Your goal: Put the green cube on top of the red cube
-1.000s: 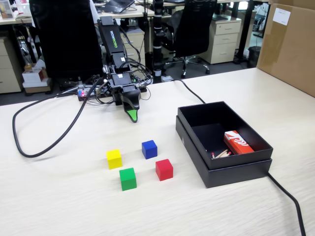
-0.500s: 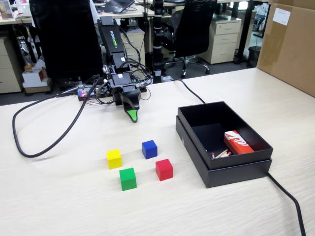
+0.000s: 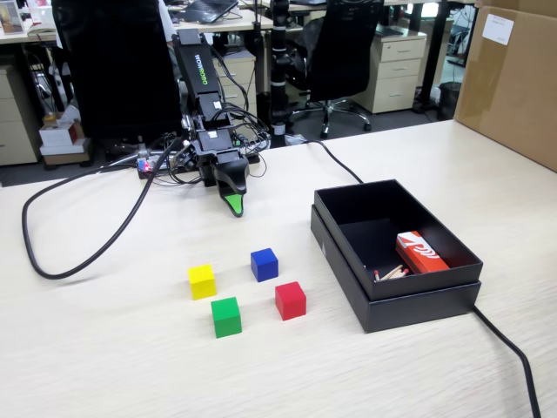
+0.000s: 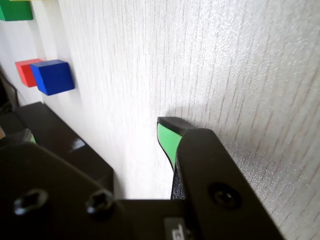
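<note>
The green cube (image 3: pixel 226 316) sits on the table near the front, with the red cube (image 3: pixel 291 300) a short way to its right, apart from it. My gripper (image 3: pixel 233 207) hangs tip-down just above the table behind the cubes, empty and well away from the green cube. In the wrist view the gripper (image 4: pixel 95 130) stands open, with one green-padded fingertip (image 4: pixel 168 137) at the right and the other jaw at the far left. That view shows the green cube (image 4: pixel 15 10) at the top left corner and the red cube (image 4: pixel 24 72) partly behind a blue cube (image 4: pixel 52 76).
A blue cube (image 3: pixel 265 264) and a yellow cube (image 3: pixel 202 281) lie just behind the green and red ones. An open black box (image 3: pixel 396 296) holding a red-orange packet (image 3: pixel 420 252) stands at the right. A black cable (image 3: pixel 52 261) loops at the left; a cardboard box (image 3: pixel 513 78) stands far right.
</note>
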